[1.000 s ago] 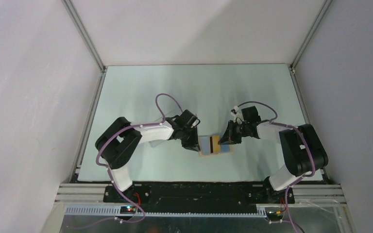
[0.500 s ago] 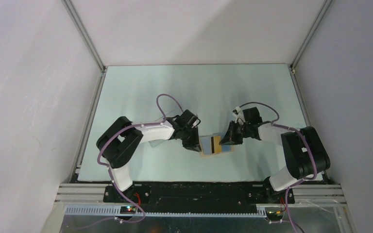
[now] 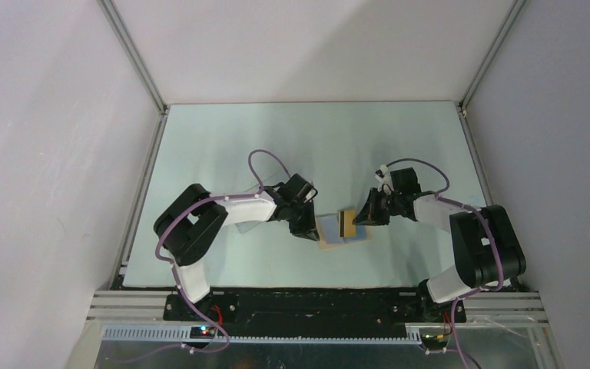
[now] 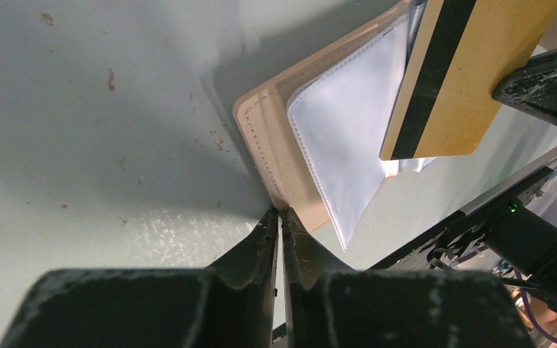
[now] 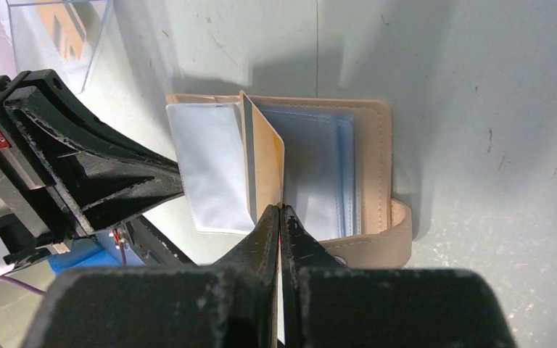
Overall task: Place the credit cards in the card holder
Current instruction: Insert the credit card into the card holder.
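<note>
While no card yet sits fully in a pocket, the task stands mid-insertion

Top view: card holder (image 3: 329, 233) open on the table (image 3: 276, 138), between the two end effectors. Left end effector (image 3: 305, 231) at its edge. Right end effector (image 3: 362, 219) beside the credit card (image 3: 347, 224), which shows narrower than a second ago, tipped up on edge

Left wrist: left end effector nipped narrow on the holder's tan border, card beyond its tips

Right wrist: right end effector pinched shut on the card's near edge, card upright just ahead over the blue pockets; seating it remains
</note>
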`<state>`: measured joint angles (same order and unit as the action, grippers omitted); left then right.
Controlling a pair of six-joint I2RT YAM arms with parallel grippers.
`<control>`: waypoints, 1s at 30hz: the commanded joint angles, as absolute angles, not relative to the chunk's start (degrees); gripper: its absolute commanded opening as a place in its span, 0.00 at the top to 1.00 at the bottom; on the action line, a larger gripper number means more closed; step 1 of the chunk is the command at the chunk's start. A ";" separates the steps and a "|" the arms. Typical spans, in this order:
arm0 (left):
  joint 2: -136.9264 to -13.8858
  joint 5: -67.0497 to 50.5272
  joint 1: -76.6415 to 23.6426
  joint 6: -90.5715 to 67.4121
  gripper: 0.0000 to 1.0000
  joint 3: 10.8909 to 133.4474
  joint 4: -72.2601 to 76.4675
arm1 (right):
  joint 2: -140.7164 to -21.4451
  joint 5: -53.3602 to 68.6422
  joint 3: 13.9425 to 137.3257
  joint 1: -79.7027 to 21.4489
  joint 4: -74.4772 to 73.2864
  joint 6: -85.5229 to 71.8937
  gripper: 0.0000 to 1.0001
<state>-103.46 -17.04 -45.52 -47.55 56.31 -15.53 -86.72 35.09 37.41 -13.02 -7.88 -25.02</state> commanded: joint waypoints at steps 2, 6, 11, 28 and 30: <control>-105.91 -13.77 -45.95 -46.76 0.88 55.64 -18.06 | -86.23 30.63 38.57 -13.63 -9.00 -23.06 1.00; -105.91 -13.82 -45.90 -46.74 0.88 55.72 -18.10 | -85.04 28.18 38.65 -13.43 -7.97 -22.86 1.00; -105.96 -13.94 -45.96 -46.78 0.88 55.51 -18.10 | -85.20 27.16 38.67 -13.86 -7.63 -22.78 1.00; -106.39 -14.71 -46.02 -46.85 0.89 56.23 -18.03 | -84.95 31.03 36.03 -18.92 -3.72 -25.40 1.00; -106.51 -14.74 -46.12 -46.78 0.89 56.25 -18.07 | -84.69 31.59 34.95 -19.29 -2.68 -26.55 1.00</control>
